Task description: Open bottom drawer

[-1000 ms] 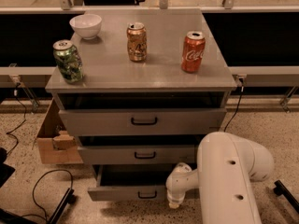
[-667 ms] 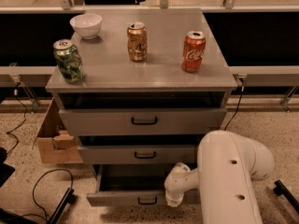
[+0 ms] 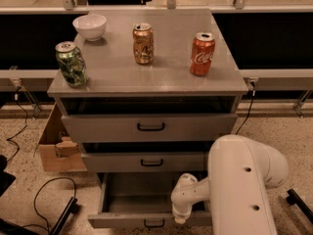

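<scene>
three drawers (image 3: 98, 127) (image 3: 112, 162) (image 3: 122, 221), three cans (image 3: 71, 64) (image 3: 143, 44) (image 3: 202, 54), one bowl (image 3: 89, 27), one hand (image 3: 179, 216) (at the bottom drawer (image 3: 122, 221))

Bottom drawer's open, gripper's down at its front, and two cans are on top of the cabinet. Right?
Not quite. The camera view shows three cans on the cabinet: a green can, a gold can and a red can. The rest holds: the bottom drawer is open and the gripper is down at its front.
</scene>
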{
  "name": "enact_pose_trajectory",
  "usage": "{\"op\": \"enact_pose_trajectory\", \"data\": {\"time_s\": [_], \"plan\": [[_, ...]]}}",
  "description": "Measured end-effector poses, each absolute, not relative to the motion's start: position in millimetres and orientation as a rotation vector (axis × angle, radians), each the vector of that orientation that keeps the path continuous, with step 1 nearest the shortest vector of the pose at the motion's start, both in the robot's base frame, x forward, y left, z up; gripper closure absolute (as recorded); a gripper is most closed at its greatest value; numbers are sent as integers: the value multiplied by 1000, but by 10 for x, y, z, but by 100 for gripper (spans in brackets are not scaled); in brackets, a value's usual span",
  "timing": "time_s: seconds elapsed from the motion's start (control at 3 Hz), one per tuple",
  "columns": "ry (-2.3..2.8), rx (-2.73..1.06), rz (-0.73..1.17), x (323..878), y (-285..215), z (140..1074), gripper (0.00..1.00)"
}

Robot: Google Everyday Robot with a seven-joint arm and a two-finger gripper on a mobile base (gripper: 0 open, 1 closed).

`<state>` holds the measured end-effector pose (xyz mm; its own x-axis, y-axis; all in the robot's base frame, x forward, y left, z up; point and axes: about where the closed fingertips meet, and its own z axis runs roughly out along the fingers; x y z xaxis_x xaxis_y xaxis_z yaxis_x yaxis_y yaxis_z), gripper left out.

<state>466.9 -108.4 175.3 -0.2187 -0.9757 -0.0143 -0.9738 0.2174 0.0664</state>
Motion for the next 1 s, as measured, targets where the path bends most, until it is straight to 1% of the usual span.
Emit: {"op": "enact_pose_trajectory", "data": {"time_s": [1.0], "plan": [[-2444,1921,-81,4561,-1093,1769,100]]}}
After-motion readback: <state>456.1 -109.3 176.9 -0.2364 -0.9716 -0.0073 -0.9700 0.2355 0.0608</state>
